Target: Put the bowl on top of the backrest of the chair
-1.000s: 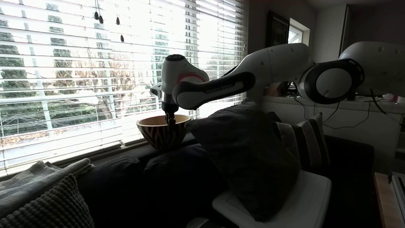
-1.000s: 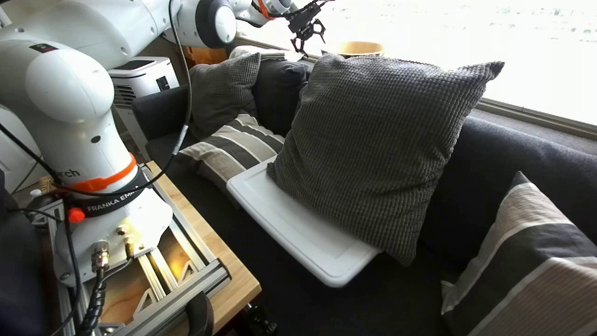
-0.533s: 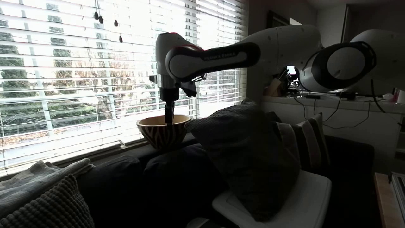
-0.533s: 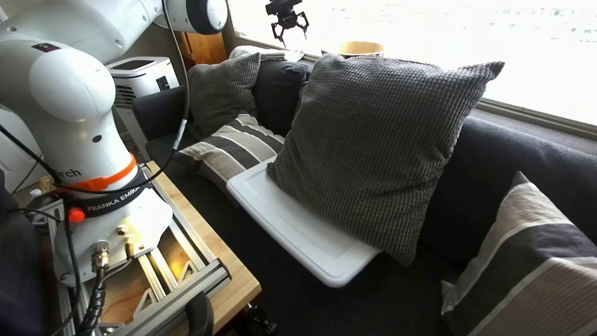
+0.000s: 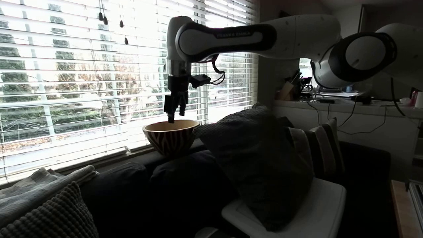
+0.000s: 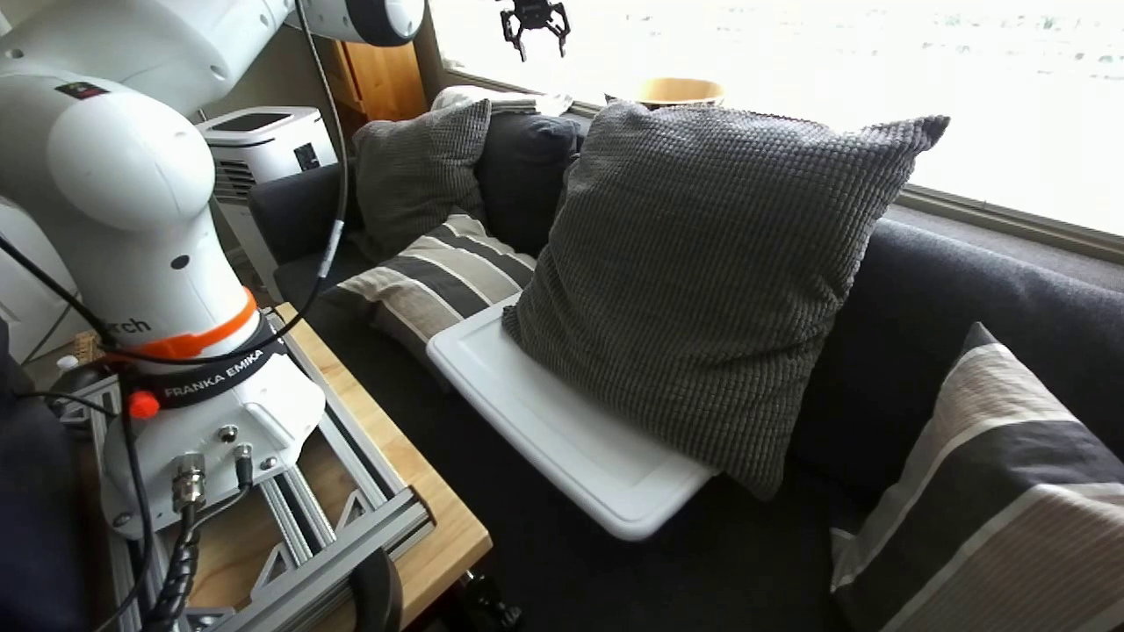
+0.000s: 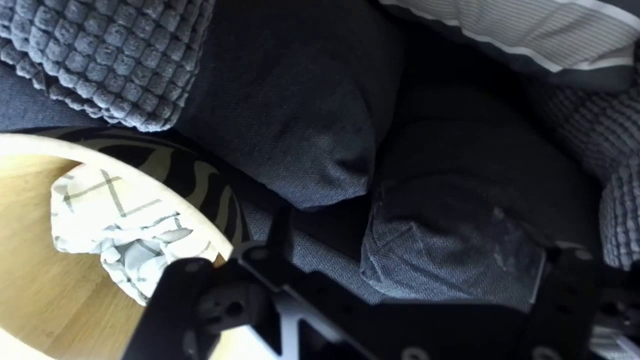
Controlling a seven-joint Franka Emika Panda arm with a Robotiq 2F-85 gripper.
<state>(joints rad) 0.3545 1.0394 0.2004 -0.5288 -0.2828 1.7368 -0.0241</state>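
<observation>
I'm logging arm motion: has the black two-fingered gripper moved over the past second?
Yes, upward: in an exterior view, the gripper has risen against the white slatted window blinds, while the round zebra-striped wooden bowl stayed put.

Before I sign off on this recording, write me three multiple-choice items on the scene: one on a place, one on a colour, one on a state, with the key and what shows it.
1. Where is the bowl relative to the backrest?
A. Low in front of it
B. On its top edge
C. Underneath it

2. What colour is the cloth inside the bowl?
A. White with darker lines
B. Solid red
C. Plain green

3. What state is the gripper in?
A. Shut on the bowl's rim
B. Shut on the cloth
C. Open, holding nothing

1 B: an exterior view shows the bowl standing on the dark top edge.
2 A: the wrist view shows thin darker lines crossing the white fabric.
3 C: in an exterior view its jaws stand apart with nothing between them.
</observation>
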